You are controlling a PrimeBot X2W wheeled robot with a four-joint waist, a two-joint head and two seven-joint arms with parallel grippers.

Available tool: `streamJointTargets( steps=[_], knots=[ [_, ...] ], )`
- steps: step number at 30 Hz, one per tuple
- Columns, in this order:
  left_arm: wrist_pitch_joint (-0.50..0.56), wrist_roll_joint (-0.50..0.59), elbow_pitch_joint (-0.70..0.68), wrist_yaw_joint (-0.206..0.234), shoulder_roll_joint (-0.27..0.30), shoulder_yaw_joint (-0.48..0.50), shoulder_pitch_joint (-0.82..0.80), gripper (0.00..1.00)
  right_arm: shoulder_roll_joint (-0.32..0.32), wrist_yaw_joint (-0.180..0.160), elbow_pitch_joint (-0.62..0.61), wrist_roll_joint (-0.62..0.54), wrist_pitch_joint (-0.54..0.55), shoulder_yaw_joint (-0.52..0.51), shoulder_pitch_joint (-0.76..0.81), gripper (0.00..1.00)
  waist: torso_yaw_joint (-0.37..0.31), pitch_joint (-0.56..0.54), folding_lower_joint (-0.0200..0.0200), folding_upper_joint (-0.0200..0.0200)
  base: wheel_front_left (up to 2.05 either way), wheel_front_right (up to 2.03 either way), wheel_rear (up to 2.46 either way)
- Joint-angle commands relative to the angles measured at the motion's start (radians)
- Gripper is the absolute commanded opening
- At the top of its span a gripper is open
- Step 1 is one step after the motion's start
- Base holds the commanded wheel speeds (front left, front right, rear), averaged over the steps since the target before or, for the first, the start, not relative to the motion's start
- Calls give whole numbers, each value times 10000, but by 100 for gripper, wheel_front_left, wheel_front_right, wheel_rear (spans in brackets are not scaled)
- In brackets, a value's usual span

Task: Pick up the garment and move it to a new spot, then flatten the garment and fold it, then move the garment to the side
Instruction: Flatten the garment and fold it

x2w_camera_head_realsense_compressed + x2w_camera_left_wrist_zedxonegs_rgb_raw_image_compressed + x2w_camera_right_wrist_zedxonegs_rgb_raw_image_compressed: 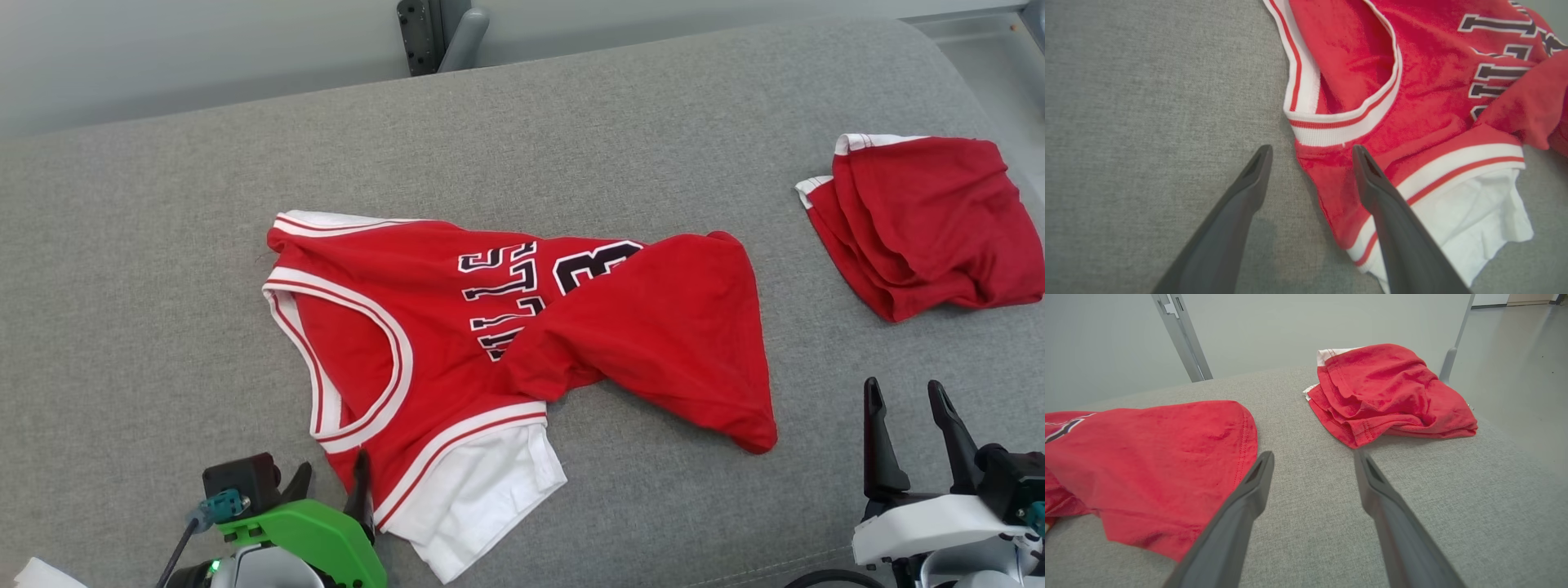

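Observation:
The garment (pixel 457 327) is a red basketball jersey with white trim and black lettering, lying crumpled on the grey cushion, its lower half folded up over the front. My left gripper (pixel 331 482) is open at the jersey's near shoulder strap; in the left wrist view the garment (pixel 1412 90) lies ahead, one finger over the red fabric, the other over bare cushion, the left gripper (pixel 1310 155) holding nothing. My right gripper (pixel 904 400) stands open at the lower right, off the cloth. In the right wrist view the right gripper (pixel 1312 457) is over bare cushion, the garment (pixel 1147 465) to its left.
A second red garment (pixel 931 220) lies folded at the far right of the grey cushion (pixel 163 286), seen also as the folded red garment (pixel 1388 392) in the right wrist view. A metal post (pixel 441 33) rises behind the cushion's back edge. Floor lies beyond the right edge.

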Motion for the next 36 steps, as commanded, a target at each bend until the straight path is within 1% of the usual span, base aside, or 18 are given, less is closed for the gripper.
streamJointTargets(
  steps=[1,3,6,9,10,11,12,13,15,17,19,25,28,31,32,33,36],
  knots=[
    [125,-59,142,-101,57,-64,86,100,-27,-16,7,-78,-30,-12,-36,100,43,-44,0,-1,0,0,0],
    [184,-232,272,-208,54,27,127,100,-24,-16,20,-103,-30,-4,-35,100,49,-84,0,-1,0,0,0],
    [215,-668,407,-710,-262,261,267,100,-24,-16,26,-91,-30,4,20,100,55,-123,0,-1,0,0,0],
    [329,-857,779,-1066,-459,246,138,100,-24,-16,63,-75,-30,68,90,100,30,-166,0,-1,0,0,0],
    [394,-977,860,-1220,-626,253,95,100,-23,-16,78,-57,-30,88,91,100,16,-167,0,-1,0,0,0],
    [406,-1077,966,-1365,-770,304,48,89,-24,-16,85,-44,-30,95,75,100,4,-161,0,-1,0,0,0],
    [379,-1011,1120,-1476,-824,312,-45,21,-26,-16,94,-37,-30,98,62,100,-10,-161,0,-1,0,0,0],
    [355,-920,1243,-1602,-836,285,-147,0,-26,-16,101,-40,-30,106,51,100,-28,-162,0,-1,0,0,0],
    [387,-716,1525,-1805,-820,166,-346,0,-24,-16,93,-59,-30,117,31,100,-64,-160,0,-1,0,0,0],
    [454,-604,1790,-1905,-665,138,-609,0,-24,-16,70,-80,-30,89,11,100,-87,-149,0,-1,0,0,0],
    [480,-533,1892,-1938,-570,142,-734,0,-24,-16,63,-93,-30,67,19,100,-87,-154,0,-1,0,0,0],
    [727,-271,2299,-2021,106,309,-1390,0,-24,-16,97,-157,-30,-8,161,100,-56,-208,0,-1,0,0,0],
    [769,-250,2326,-2048,422,454,-1560,0,-24,-16,116,-151,-30,-22,180,100,-62,-262,0,-1,0,0,0],
    [903,-495,2057,-2293,518,582,-1588,0,-24,-16,92,-158,-30,-55,194,100,-54,-300,0,-1,0,0,0],
    [928,-458,1946,-2360,594,524,-1576,37,-24,-16,82,-172,-30,-73,198,100,-52,-321,0,-1,0,0,0],
    [957,-401,1848,-2367,674,486,-1536,100,-24,-16,61,-182,-30,-98,205,100,-52,-361,0,-1,0,0,0],
    [739,-144,1369,-2190,909,428,-1311,100,-24,-16,-73,-244,-30,-266,277,100,-50,-526,0,-1,0,0,0]
  ],
)
